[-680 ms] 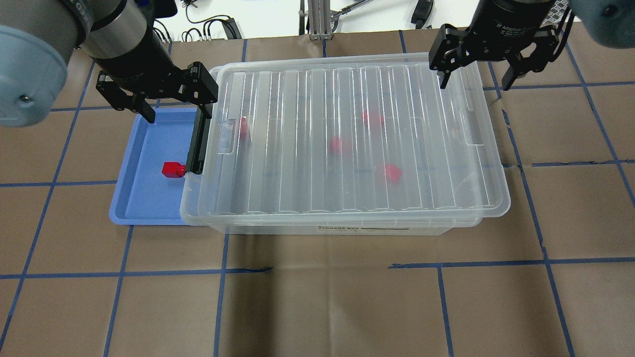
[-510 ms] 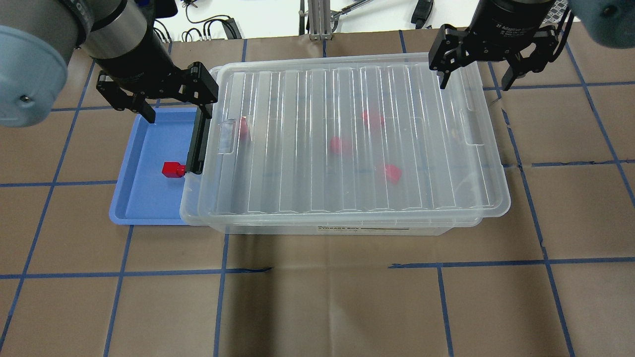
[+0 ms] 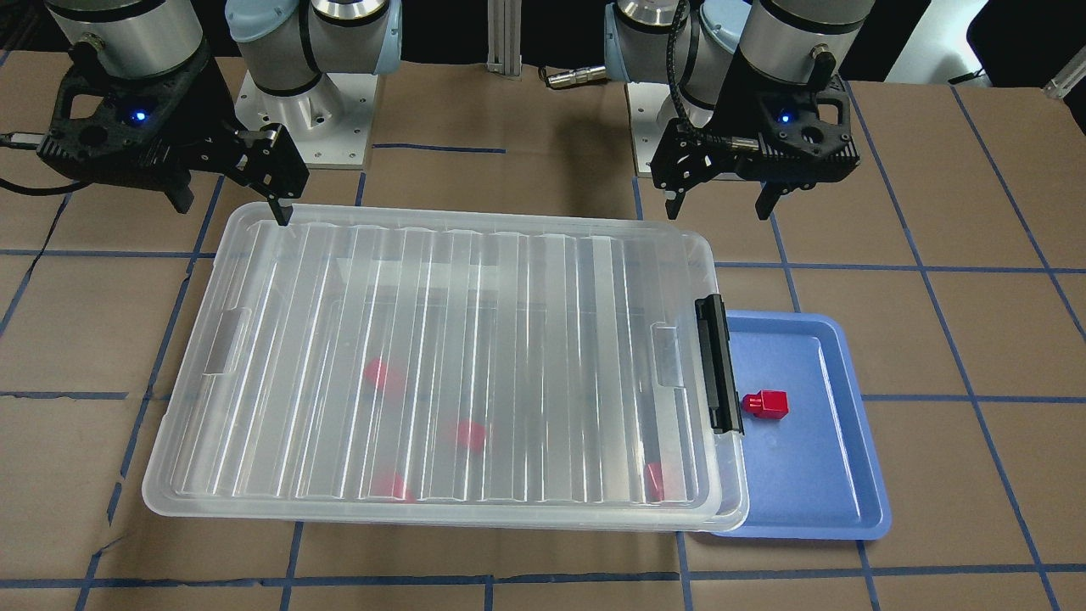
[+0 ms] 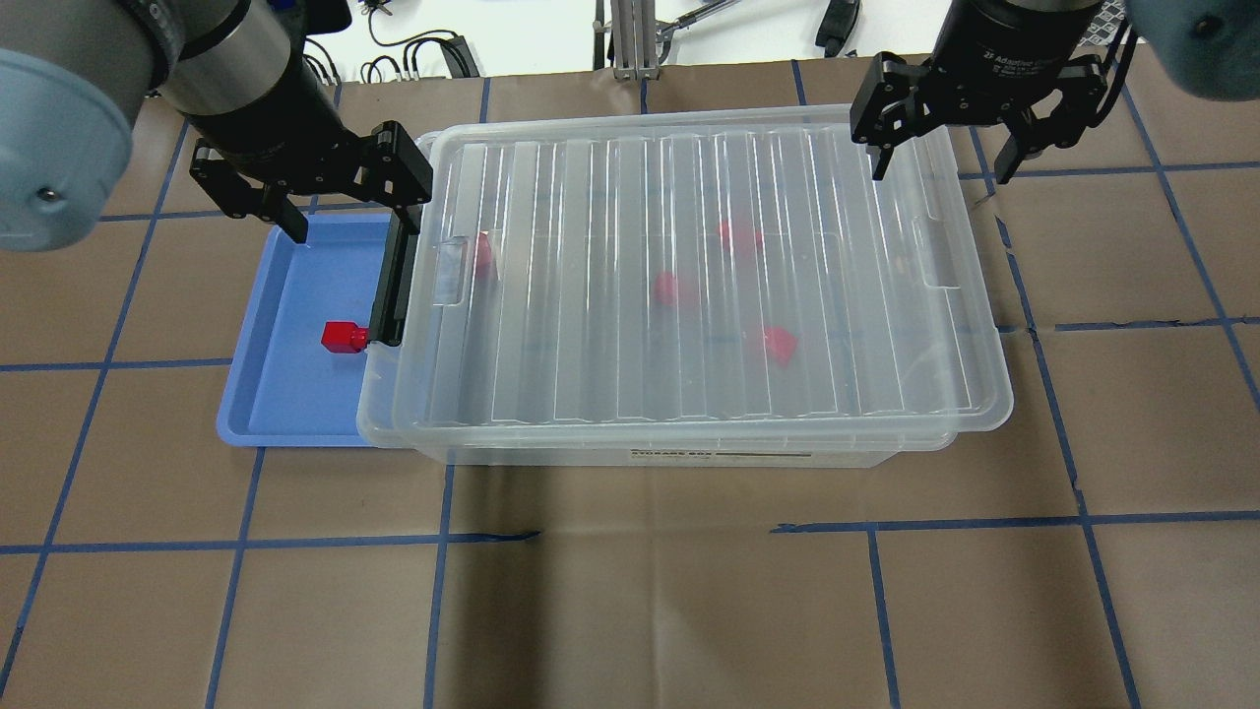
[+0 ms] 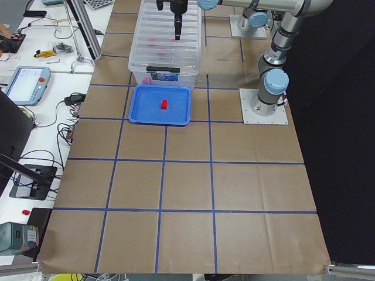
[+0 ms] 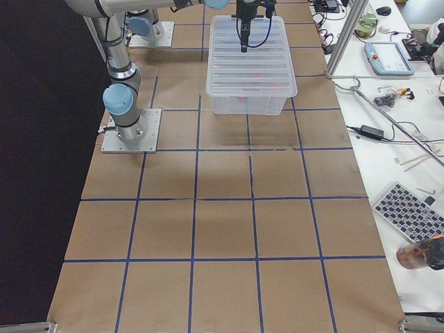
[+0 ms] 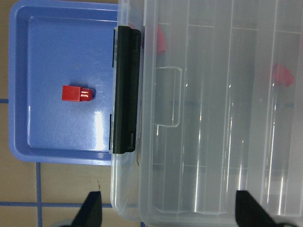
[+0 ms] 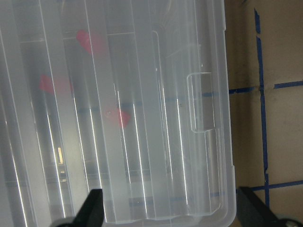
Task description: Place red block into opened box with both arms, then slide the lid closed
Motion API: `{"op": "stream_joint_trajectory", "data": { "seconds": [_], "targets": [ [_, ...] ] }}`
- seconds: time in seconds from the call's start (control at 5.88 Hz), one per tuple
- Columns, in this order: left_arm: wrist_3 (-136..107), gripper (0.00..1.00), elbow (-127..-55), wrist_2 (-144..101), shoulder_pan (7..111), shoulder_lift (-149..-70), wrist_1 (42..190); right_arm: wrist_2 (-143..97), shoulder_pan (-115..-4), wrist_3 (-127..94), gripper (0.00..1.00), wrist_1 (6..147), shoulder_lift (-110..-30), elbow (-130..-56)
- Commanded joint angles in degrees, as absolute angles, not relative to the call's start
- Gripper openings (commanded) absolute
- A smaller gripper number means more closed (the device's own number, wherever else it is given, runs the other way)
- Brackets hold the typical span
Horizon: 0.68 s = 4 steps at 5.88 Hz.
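The clear ribbed lid [image 4: 689,286] lies flat over the clear box [image 4: 689,455], with the black latch bar [image 4: 392,286] at its left end. Several red blocks, such as one [image 4: 778,345], show blurred through the lid. Another red block [image 4: 343,337] [image 3: 766,404] [image 7: 75,93] lies on the blue tray [image 4: 285,394] beside the latch. My left gripper [image 4: 354,222] [image 3: 717,208] hangs open and empty over the box's far left corner. Over the far right corner my right gripper [image 4: 940,169] [image 3: 231,210] is open and empty, one finger above the lid's edge.
The tray sits against the box's left end, and the lid's near left corner overhangs it. Brown paper with blue tape lines covers the table [image 4: 630,591]. Cables and a metal post [image 4: 630,39] lie beyond the far edge.
The right gripper has not moved. The lid, the box, the blocks and the left gripper have not moved.
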<state>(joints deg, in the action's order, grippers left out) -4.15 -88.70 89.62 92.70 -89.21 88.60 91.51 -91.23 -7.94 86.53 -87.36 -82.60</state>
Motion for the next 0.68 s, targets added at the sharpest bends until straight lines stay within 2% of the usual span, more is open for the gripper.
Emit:
{"op": "stream_joint_trajectory", "data": {
  "seconds": [0.0, 0.51],
  "targets": [
    [-4.1, 0.99, -88.7, 89.6, 92.7, -89.2, 88.6, 92.0, -90.0, -5.0, 1.0, 87.7, -87.3, -83.8],
    [-4.0, 0.99, -88.9, 89.6, 92.7, -89.2, 88.6, 91.7, -78.5, 9.1, 1.0, 87.6, -87.4, -86.2]
  ]
}}
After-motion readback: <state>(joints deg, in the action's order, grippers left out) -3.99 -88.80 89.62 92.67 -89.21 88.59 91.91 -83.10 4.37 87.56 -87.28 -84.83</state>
